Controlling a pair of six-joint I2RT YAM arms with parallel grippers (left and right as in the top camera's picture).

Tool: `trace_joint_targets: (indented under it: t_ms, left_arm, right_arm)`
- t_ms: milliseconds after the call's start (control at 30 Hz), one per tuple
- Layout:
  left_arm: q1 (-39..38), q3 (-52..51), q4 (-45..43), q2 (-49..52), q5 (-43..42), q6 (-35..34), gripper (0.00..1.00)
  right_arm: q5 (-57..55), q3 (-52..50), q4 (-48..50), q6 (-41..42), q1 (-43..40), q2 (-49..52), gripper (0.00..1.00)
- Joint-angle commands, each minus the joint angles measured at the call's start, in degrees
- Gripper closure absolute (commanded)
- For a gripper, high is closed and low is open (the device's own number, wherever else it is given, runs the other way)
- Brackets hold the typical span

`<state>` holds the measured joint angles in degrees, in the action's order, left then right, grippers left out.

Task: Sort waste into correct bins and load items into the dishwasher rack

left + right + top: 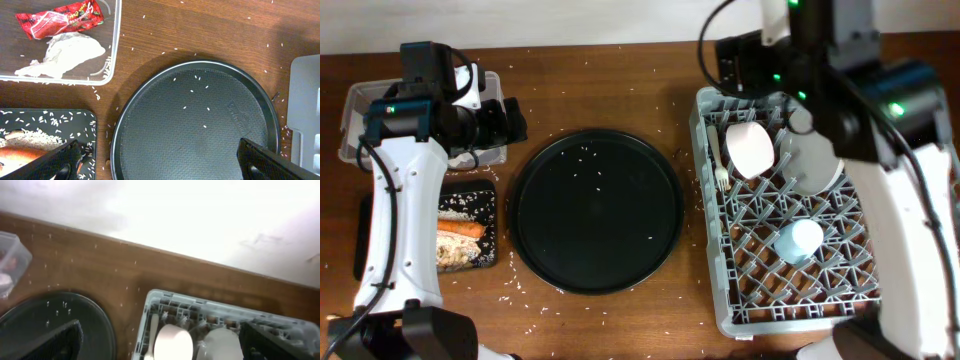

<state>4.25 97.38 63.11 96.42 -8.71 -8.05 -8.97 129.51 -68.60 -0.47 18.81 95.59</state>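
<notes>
Overhead, bowl (750, 148), plate (815, 160), cup (798, 240) and fork (720, 170) sit in the rack (705, 230) at right. The wrapper (60, 19) and napkin (70, 52) lie in the far-left tub (116, 45). Spread wide and empty, the left end effector (160, 162) and right end effector (165, 342) are best lifted straight up, clear of tub and rack.

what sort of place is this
Probably a robot test bench staged as kitchen cleanup: a wooden table, a dishwasher rack standing loose on it, and a clear tub holding a red wrapper and napkin.
</notes>
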Motion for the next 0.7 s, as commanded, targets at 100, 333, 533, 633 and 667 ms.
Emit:
trace_joint_targets:
  t_ms: [100,333,533,633,667]
  left_arm:
    - [0.0,-0.2,-0.1,-0.3,0.2,-0.1,0.01]
    - [0.0,-0.2,-0.1,-0.3,0.2,-0.1,0.01]
    - [0.0,-0.2,-0.1,-0.3,0.2,-0.1,0.01]
    - [0.0,-0.2,-0.1,-0.3,0.2,-0.1,0.01]
    - [0.0,-0.2,-0.1,-0.3,0.2,-0.1,0.01]
  right_arm:
    - [3.5,-27.4,13.3,-0.3,-5.6,-18.3,0.02]
    - [9.0,-70.3,43.9,-0.2,-11.5,-46.9,0.02]
    - [9.0,-102.4,62.2,-0.1,-11.4,-70.0,0.02]
    - [9.0,-115.3,70.0,0.1,-11.4,-80.1,0.01]
    - [8.9,-117.7,71.4,0.1,-11.4,-81.9,0.02]
